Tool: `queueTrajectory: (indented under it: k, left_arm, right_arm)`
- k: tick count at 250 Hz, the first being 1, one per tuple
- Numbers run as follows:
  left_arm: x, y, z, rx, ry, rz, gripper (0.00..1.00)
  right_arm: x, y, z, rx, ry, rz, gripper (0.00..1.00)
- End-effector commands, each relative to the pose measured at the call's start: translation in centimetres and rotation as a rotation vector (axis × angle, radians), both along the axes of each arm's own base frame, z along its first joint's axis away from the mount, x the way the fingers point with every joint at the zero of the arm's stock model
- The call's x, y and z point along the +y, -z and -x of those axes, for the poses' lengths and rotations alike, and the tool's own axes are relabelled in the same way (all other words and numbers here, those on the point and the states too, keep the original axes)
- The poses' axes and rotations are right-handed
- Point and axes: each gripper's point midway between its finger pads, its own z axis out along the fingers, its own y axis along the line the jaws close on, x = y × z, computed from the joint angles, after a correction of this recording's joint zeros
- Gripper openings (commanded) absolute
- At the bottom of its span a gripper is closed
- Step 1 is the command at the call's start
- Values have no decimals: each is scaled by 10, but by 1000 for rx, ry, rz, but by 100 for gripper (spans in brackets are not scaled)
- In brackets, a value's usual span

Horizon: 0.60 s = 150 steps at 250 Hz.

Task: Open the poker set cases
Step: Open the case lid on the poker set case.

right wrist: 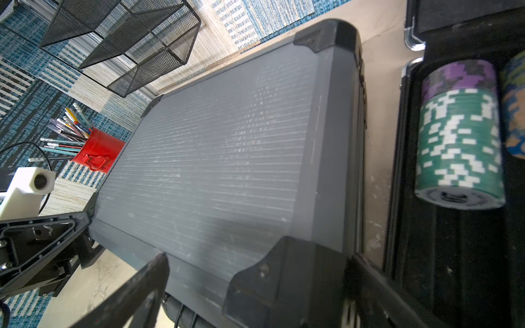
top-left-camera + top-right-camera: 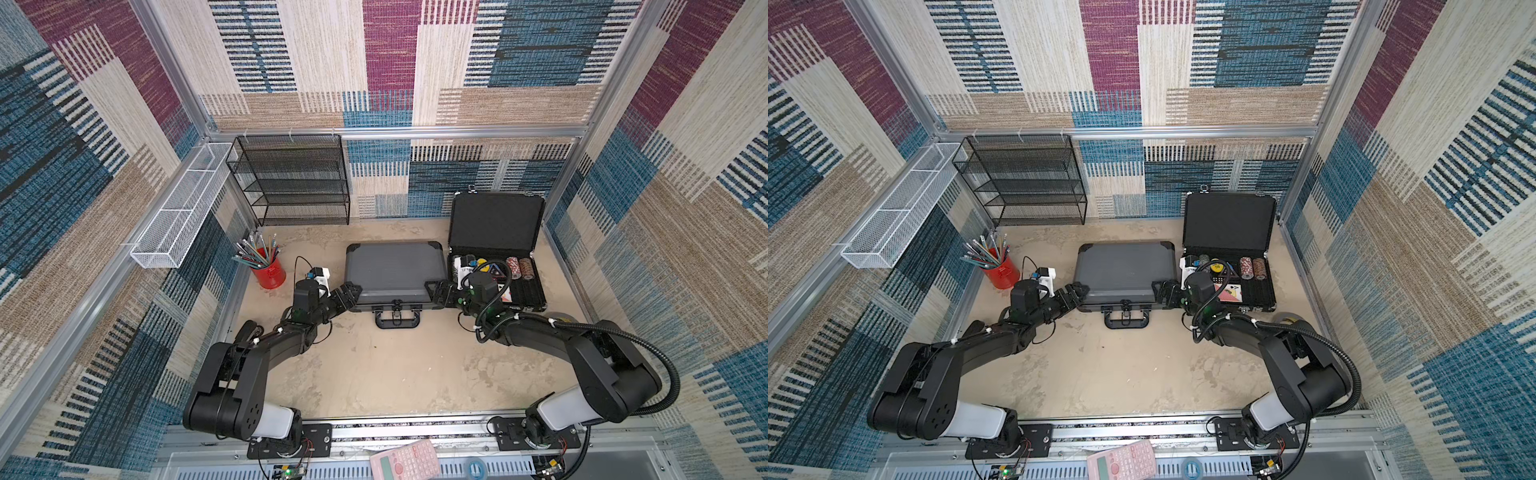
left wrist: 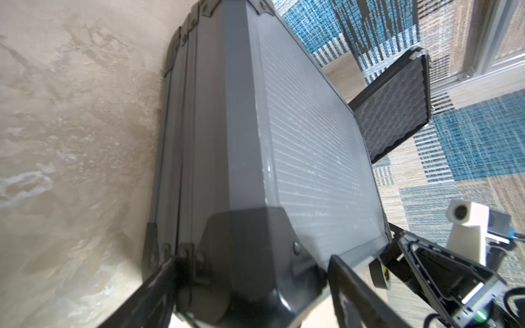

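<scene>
Centrally, the grey case (image 2: 395,270) lies flat and shut on the table (image 2: 374,374), its handle (image 2: 397,318) toward the robot. Just to its right the black case (image 2: 496,220) stands open, lid raised toward the back wall, chips (image 1: 458,136) in its foam tray. The left gripper (image 2: 350,293) straddles the grey case's near left corner cap, jaws spread wide and clamping nothing. The right gripper (image 2: 434,291) does likewise at the near right corner, fully spread. Further left stand a red cup of pencils (image 2: 269,272) and a black mesh shelf (image 2: 291,178).
</scene>
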Motion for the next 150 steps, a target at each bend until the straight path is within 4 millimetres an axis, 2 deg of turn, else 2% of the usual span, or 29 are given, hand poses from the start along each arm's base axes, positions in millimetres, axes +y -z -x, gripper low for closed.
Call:
queueTrajectory:
  k: [1, 65, 118, 150]
  left_arm:
    - [-6, -14, 1, -33, 23, 47, 85]
    - [-14, -32, 1, -53, 45, 135, 85]
    - [-14, -31, 3, -38, 41, 151, 85]
    - [-14, -37, 3, -54, 37, 155, 85]
  right_arm:
    - [12, -13, 6, -16, -62, -57, 99]
    - [-9, -17, 4, -15, 7, -65, 99]
    - [-13, -23, 7, -14, -5, -122, 99]
    - [-11, -23, 10, -4, -33, -165, 99]
